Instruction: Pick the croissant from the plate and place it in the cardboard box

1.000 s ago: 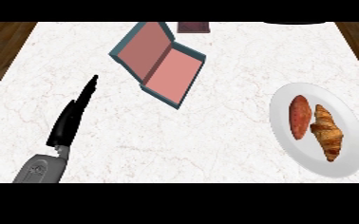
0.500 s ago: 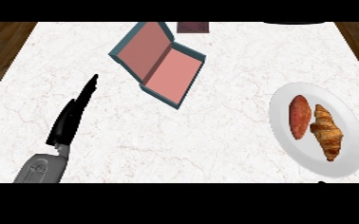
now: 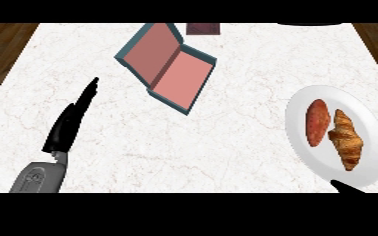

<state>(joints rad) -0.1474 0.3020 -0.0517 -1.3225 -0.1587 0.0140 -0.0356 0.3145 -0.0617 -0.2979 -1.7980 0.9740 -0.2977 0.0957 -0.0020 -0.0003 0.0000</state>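
Bright, even light; white counter (image 3: 221, 145) without glare; soft, faint shadows; no blur

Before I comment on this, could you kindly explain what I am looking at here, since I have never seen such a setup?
This is one view, taken from a humanoid robot's head, looking steeply down at a white marble counter. The grey forearm ending in a black shape at the lower left is the robot's left hand; its fingers are straight and it holds nothing. A small dark tip at the lower right edge is likely the right hand, too little of it showing to tell its state. On the counter lies an open box with a pinkish inside. At the right is a white plate carrying a croissant and, beside it, a reddish oval food item. A small dark object sits at the far edge. Nothing is being held.
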